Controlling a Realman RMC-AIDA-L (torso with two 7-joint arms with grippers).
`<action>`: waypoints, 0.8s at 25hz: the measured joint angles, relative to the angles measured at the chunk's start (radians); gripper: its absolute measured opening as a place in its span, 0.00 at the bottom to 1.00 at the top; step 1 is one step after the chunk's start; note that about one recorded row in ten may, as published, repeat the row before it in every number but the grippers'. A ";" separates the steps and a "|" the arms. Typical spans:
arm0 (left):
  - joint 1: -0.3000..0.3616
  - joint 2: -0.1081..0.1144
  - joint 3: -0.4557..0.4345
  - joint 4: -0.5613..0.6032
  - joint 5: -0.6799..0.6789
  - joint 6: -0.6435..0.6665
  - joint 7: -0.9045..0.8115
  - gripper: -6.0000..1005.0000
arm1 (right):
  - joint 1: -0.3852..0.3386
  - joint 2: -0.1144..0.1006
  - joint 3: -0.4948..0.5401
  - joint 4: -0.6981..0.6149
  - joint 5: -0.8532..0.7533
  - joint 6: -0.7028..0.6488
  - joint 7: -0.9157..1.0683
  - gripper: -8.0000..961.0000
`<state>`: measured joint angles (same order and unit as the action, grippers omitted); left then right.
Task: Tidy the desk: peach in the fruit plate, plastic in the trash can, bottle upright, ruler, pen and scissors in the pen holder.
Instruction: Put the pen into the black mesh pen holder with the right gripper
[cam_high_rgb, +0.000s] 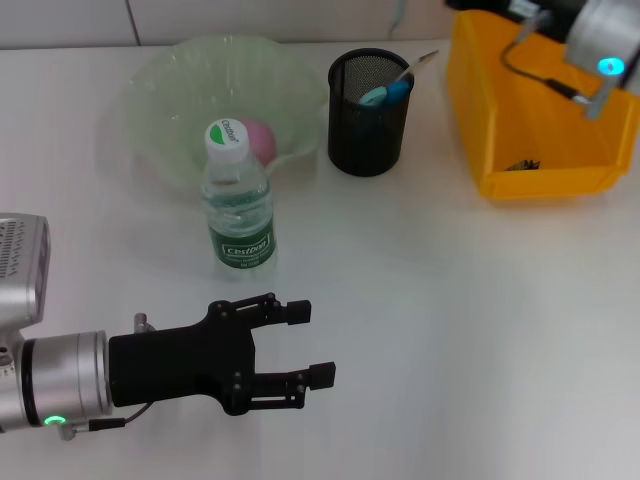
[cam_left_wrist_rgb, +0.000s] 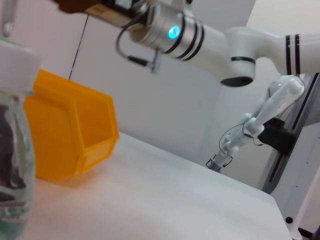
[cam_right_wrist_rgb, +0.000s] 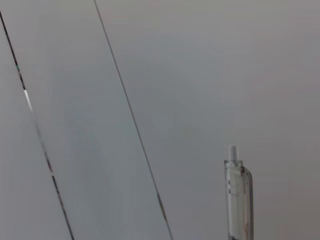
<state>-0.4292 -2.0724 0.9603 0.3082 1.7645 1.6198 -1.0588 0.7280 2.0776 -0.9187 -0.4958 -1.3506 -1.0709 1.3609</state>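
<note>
The pink peach (cam_high_rgb: 262, 138) lies in the green fruit plate (cam_high_rgb: 160, 90). In front of the plate the bottle (cam_high_rgb: 240, 195) (cam_left_wrist_rgb: 12, 125) stands upright. Blue-handled scissors (cam_high_rgb: 388, 92) and a thin pale stick (cam_high_rgb: 422, 62) sit in the black mesh pen holder (cam_high_rgb: 368, 125). A small dark piece (cam_high_rgb: 522, 165) lies in the yellow trash can (cam_high_rgb: 530, 110) (cam_left_wrist_rgb: 75, 135); I cannot tell if it is the plastic. My left gripper (cam_high_rgb: 305, 345) is open and empty, below the bottle. My right wrist (cam_high_rgb: 600, 40) (cam_left_wrist_rgb: 175, 32) hangs above the trash can. A clear pen (cam_right_wrist_rgb: 239, 200) shows before the wall. No ruler is recognisable.
The white desk (cam_high_rgb: 450, 330) stretches to the right of my left gripper. A white wall rises behind the desk. Past the desk's far edge stands a white machine arm (cam_left_wrist_rgb: 270, 110).
</note>
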 joint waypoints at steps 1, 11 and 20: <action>0.000 0.000 0.000 0.000 -0.001 0.000 0.000 0.83 | 0.020 0.001 -0.001 0.035 0.002 0.025 -0.022 0.21; 0.003 0.003 0.000 0.000 -0.005 -0.005 0.001 0.83 | 0.097 0.006 -0.118 0.110 -0.003 0.186 -0.042 0.24; 0.001 0.003 0.000 0.000 -0.007 -0.006 -0.001 0.83 | 0.090 0.008 -0.121 0.113 0.003 0.197 -0.040 0.31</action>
<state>-0.4284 -2.0693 0.9602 0.3084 1.7578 1.6136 -1.0595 0.8180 2.0851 -1.0393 -0.3829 -1.3473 -0.8742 1.3207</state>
